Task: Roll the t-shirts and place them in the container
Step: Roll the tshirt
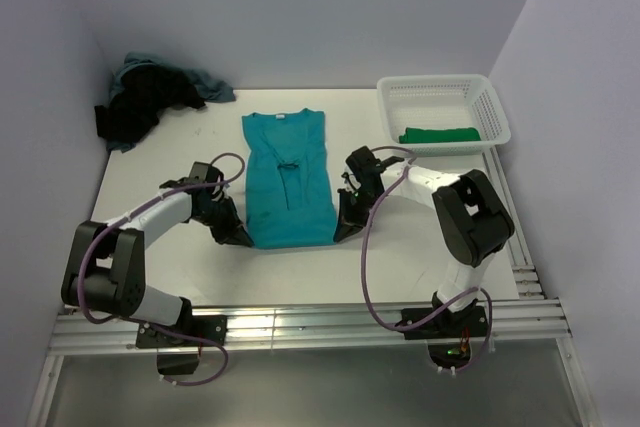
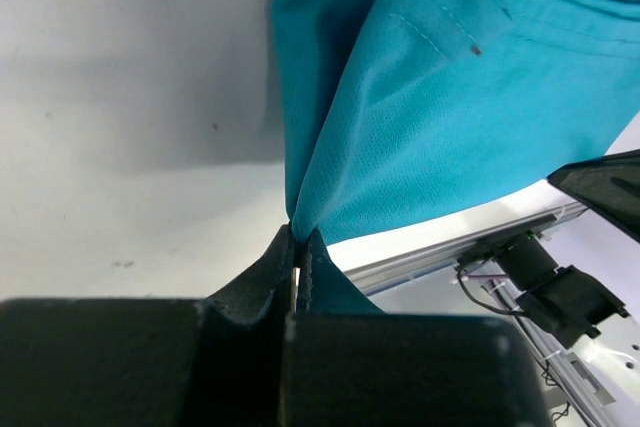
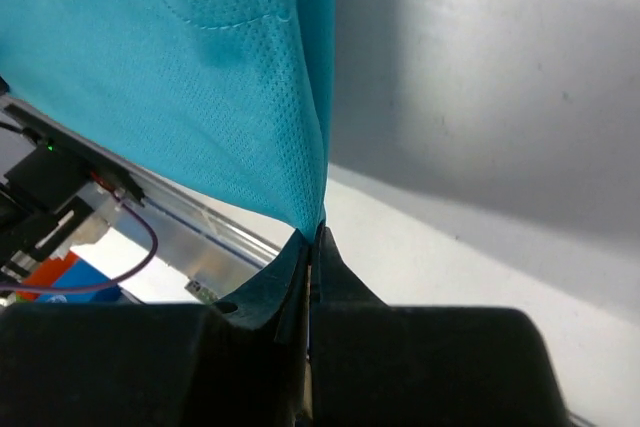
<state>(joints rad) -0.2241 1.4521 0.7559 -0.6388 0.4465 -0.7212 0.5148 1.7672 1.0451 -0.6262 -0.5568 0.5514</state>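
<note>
**Teal t-shirt.** The teal t-shirt (image 1: 290, 172) is lying flat in the middle of the table (image 1: 420, 247). It is showing as a narrow strip running lengthwise. Its collar is pointing toward the far wall and its hem toward the arm bases.

**Left claw.** In the top view, the left claw (image 1: 238, 235) is sitting at the near left corner of the hem. In the left wrist view, the left claw (image 2: 300, 245) is gripping a pinch of the teal cloth. The jaws are standing pressed together with the fabric between them. The cloth is fanning out and away from the fingertips.

**Right claw.** In the top view, the right claw (image 1: 343, 230) is sitting at the near right corner of the hem, opposite the left one. In the right wrist view, the right claw (image 3: 318, 235) is also gripping the teal t-shirt. The jaws are standing closed on the hem corner, and the fabric is spreading upward from the pinch point.

**Other items.**
- A green t-shirt (image 1: 440, 134) is lying inside the white basket (image 1: 497, 117) at the far right corner of the table, well apart from both claws.
- A black t-shirt (image 1: 135, 112) and a dusty blue t-shirt (image 1: 212, 87) are lying crumpled together in a heap at the far left corner.
</note>
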